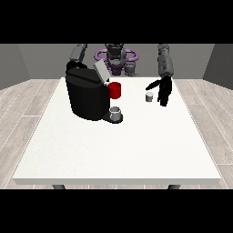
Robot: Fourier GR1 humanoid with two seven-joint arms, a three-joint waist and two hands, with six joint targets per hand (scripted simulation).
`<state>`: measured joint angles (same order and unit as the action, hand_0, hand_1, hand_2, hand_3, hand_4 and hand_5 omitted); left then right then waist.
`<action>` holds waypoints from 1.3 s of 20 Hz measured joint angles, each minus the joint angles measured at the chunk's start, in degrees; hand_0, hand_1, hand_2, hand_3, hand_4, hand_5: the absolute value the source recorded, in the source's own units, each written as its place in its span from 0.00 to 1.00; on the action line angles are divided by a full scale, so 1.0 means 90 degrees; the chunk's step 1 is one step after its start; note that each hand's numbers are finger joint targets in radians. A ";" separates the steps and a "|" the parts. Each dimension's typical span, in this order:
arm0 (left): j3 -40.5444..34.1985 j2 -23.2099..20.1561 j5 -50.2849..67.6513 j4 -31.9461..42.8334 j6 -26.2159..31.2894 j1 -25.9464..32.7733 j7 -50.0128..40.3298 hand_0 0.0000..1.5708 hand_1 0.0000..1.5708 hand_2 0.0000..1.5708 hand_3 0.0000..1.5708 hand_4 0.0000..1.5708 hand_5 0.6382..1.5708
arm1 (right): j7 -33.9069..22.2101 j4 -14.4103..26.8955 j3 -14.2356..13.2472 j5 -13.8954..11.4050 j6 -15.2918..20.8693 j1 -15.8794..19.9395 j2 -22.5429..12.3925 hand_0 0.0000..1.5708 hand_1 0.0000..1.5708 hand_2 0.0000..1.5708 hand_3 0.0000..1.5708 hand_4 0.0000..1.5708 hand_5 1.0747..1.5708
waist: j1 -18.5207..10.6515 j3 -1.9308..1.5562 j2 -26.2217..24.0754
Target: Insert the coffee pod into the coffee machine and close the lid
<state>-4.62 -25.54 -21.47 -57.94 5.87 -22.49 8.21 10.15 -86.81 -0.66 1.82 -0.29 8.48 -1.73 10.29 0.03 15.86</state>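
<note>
One hand (pixel 163 92) shows plainly, at the view's right, hanging just above the white counter (pixel 118 150) with its fingers spread and pointing downward, holding nothing. The coffee pod (pixel 149 96), a small pale cup, stands upright on the counter just beside that hand, on its side toward the middle of the view and slightly nearer the robot's thumb. They look apart, not touching. The black coffee machine (pixel 86 95) sits well to the view's left of the pod, its grey lid (pixel 101 71) tilted up and open, a red part (pixel 115 90) showing at its front and a grey cup (pixel 115 112) on its drip tray. The other arm rises behind the machine, and its hand is hidden, so I cannot tell how it is set. By my judgement the hand at the view's right is much the nearer, and needs only a short sideways move toward the machine to reach the pod.
</note>
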 measured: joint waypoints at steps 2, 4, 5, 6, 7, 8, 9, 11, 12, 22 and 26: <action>0.0051 -0.0047 -0.0117 0.0278 0.0113 -0.0149 -0.0054 0.00 0.00 0.00 0.00 0.00 1.00 | -0.0027 0.0121 -0.0054 -0.0017 0.0067 0.0060 0.0005 0.00 0.00 0.00 0.00 0.30 1.00 | -0.0019 0.0000 0.0007; 0.0073 -0.0067 -0.0288 0.0597 0.0024 -0.0314 -0.0029 0.00 0.00 0.00 0.00 0.00 1.00 | -0.0055 0.0110 -0.0022 -0.0082 0.0108 0.0133 0.0005 0.00 0.00 0.00 0.00 0.33 1.00 | 0.0040 -0.0001 0.0120; 0.0075 -0.0139 -0.0336 0.0724 0.0088 -0.0393 0.0000 0.00 0.00 0.00 0.00 0.00 1.00 | 0.0011 0.0180 -0.0081 -0.0078 0.0110 0.0174 -0.0028 0.00 0.00 0.00 0.00 0.33 1.00 | 0.0026 0.0000 0.0166; 0.0093 -0.0164 -0.0385 0.0866 0.0162 -0.0485 0.0001 0.00 0.00 0.00 0.00 0.00 1.00 | -0.0005 0.0237 -0.0096 -0.0075 0.0098 0.0181 -0.0046 0.00 0.00 0.00 0.00 0.27 1.00 | 0.0029 0.0000 0.0145; 0.0157 -0.0138 -0.0460 0.0935 0.0198 -0.0549 -0.0007 0.00 0.00 0.00 0.00 0.00 1.00 | 0.0101 0.0363 -0.0132 -0.0087 0.0141 0.0215 -0.0018 0.00 0.00 0.00 0.00 0.26 1.00 | -0.0004 -0.0002 0.0148; 0.0195 -0.0150 -0.0541 0.1019 0.0186 -0.0593 0.0085 0.00 0.00 0.00 0.00 0.00 1.00 | 0.0155 0.0427 -0.0161 -0.0095 0.0157 0.0227 -0.0025 0.00 0.00 0.00 0.00 0.23 1.00 | -0.0019 -0.0009 0.0165; 0.0207 -0.0163 -0.0606 0.1158 0.0179 -0.0640 0.0178 0.00 0.00 0.00 0.00 0.00 1.00 | 0.0088 0.0398 -0.0160 -0.0109 0.0186 0.0239 -0.0030 0.00 0.00 0.00 0.00 0.23 1.00 | -0.0009 -0.0018 0.0151; 0.0229 -0.0199 -0.0729 0.1319 0.0166 -0.0761 0.0260 0.00 0.00 0.00 0.00 0.00 1.00 | 0.0120 0.0477 -0.0193 -0.0122 0.0190 0.0345 -0.0062 0.00 0.00 0.00 0.00 0.16 1.00 | -0.0022 -0.0038 0.0202; 0.0251 -0.0174 -0.0797 0.1375 0.0111 -0.0778 0.0283 0.00 0.00 0.00 0.00 0.00 1.00 | 0.0161 0.0526 -0.0184 -0.0121 0.0166 0.0345 -0.0060 0.00 0.00 0.00 0.00 0.18 1.00 | -0.0025 -0.0049 0.0202; 0.0181 -0.0222 -0.0986 0.1672 0.0087 -0.0967 0.0576 0.65 0.65 0.70 0.60 0.00 1.00 | 0.0125 0.0710 -0.0245 -0.0095 0.0299 0.0504 -0.0006 0.00 0.00 0.00 0.00 0.25 1.00 | -0.0040 -0.0100 0.0208; 0.0184 -0.0211 -0.1201 0.1813 -0.0223 -0.1026 0.0604 0.68 0.68 0.72 0.71 0.00 1.00 | 0.0128 0.0757 -0.0228 -0.0095 0.0300 0.0468 0.0013 0.00 0.00 0.00 0.00 0.26 1.00 | -0.0005 -0.0097 0.0150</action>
<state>-2.96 -27.44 -32.28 -41.62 3.86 -31.72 13.65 11.31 -80.00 -2.71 0.96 2.41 12.69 -1.61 10.25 -0.84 17.21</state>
